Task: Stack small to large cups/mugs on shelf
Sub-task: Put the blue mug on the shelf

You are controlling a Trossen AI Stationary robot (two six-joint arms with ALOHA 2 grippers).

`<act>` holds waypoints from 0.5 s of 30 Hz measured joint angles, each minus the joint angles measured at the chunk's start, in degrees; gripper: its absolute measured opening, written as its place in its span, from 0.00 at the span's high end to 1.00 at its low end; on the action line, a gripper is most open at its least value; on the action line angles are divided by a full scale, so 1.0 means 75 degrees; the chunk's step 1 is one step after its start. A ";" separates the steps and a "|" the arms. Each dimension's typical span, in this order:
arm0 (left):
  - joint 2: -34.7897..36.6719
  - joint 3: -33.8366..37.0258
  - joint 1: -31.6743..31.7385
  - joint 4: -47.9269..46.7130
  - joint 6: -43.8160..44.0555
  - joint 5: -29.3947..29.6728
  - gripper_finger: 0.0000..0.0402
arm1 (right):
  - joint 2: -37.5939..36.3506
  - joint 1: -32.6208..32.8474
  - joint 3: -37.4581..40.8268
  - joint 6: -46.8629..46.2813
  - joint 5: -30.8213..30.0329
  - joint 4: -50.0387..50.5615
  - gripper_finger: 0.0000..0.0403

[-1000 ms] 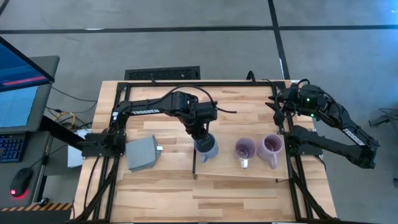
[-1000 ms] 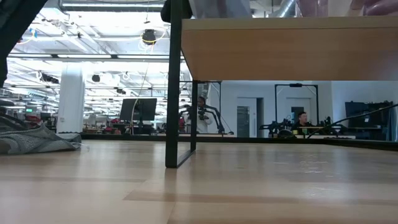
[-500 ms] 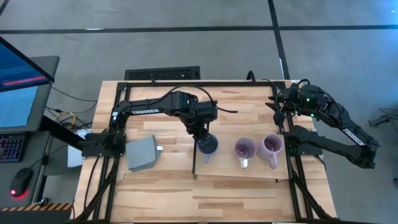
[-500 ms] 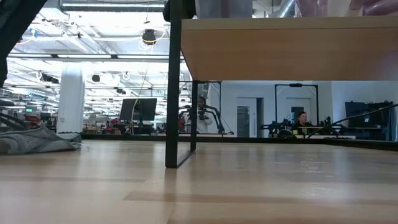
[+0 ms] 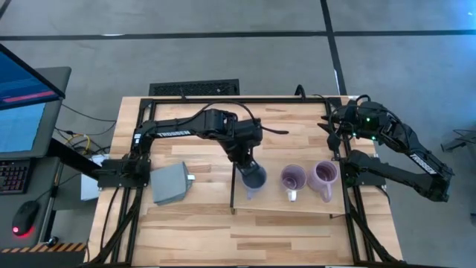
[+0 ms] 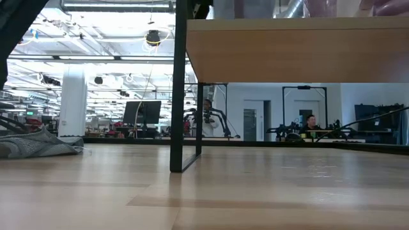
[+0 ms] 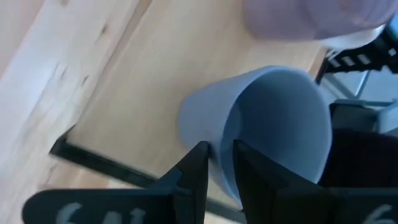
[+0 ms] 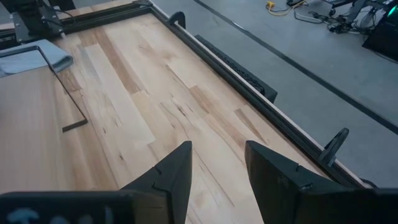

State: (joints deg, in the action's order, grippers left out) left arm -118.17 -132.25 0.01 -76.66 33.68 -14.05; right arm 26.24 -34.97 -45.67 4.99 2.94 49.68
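The blue-grey mug (image 5: pixel 253 179) stands upright on the left end of the light-wood shelf (image 5: pixel 297 205), its opening up. My left gripper (image 5: pixel 247 167) hangs over its far rim, open by a narrow gap. In the left wrist view one finger (image 7: pixel 194 174) stands outside the mug's wall and the other (image 7: pixel 252 177) inside it. Two lavender mugs (image 5: pixel 293 179) (image 5: pixel 324 176) stand to its right on the shelf. My right gripper (image 8: pixel 216 163) waits open and holds nothing at the table's far right corner. My left gripper stands astride the blue-grey mug's rim (image 7: pixel 222 140), one finger inside and one outside, coming from above at a slant. Whether either finger touches the wall, I cannot tell. The mug stands with its base on the shelf.
A folded grey cloth lies on the slatted tabletop left of the shelf. The shelf is raised on a thin black leg (image 6: pixel 181 96). Bare tabletop (image 5: pixel 245 238) lies near the front edge. People and equipment show in the room beyond.
The blue-grey mug was tipped a second ago; it has come upright on the shelf and sits a little farther toward the table's right. My left gripper has tipped slightly over it without leaving its place.
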 joint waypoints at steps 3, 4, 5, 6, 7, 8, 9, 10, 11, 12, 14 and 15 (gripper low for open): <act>0.0000 0.0000 0.0002 0.0239 0.0111 -0.0053 0.84 | 0.0000 -0.0001 0.0000 0.0000 0.0002 0.0001 0.58; 0.0000 0.0000 0.0005 0.0244 0.0118 -0.0076 0.84 | -0.0002 0.0001 0.0000 0.0000 0.0000 0.0001 0.57; 0.0000 0.0000 0.0006 0.0233 0.0116 -0.0087 0.84 | 0.0000 0.0000 0.0000 0.0000 0.0001 0.0001 0.57; 0.0000 0.0000 0.0005 0.0227 0.0105 -0.0083 0.84 | 0.0000 -0.0001 0.0000 0.0000 0.0002 0.0003 0.57; 0.0000 0.0000 0.0006 0.0225 0.0103 -0.0079 0.85 | 0.0000 -0.0001 0.0000 0.0000 0.0000 0.0004 0.57; 0.0000 0.0000 0.0004 0.0224 0.0112 -0.0078 0.85 | 0.0000 -0.0001 0.0000 0.0000 0.0000 0.0004 0.57; 0.0000 0.0000 0.0009 0.0220 0.0122 -0.0078 0.86 | 0.0000 0.0001 0.0000 0.0002 0.0003 0.0004 0.57; 0.0000 0.0000 0.0012 0.0207 0.0156 -0.0079 0.86 | -0.0001 -0.0001 0.0000 0.0003 0.0000 0.0004 0.57; 0.0000 0.0000 0.0017 0.0175 0.0196 -0.0078 0.87 | 0.0000 0.0000 0.0000 0.0003 0.0000 0.0004 0.57; 0.0000 0.0000 0.0017 0.0112 0.0224 -0.0081 0.87 | -0.0001 -0.0001 0.0000 0.0006 0.0001 0.0004 0.57; 0.0000 0.0000 0.0019 -0.0044 0.0332 -0.0087 0.89 | -0.0001 -0.0001 0.0000 0.0006 0.0001 0.0004 0.57; 0.0000 0.0000 0.0017 -0.0065 0.0352 -0.0087 0.89 | 0.0000 0.0001 0.0000 0.0009 0.0003 0.0004 0.57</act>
State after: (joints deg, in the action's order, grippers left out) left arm -118.17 -132.25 0.14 -77.15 36.32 -14.70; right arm 26.24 -34.97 -45.67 5.07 2.96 49.71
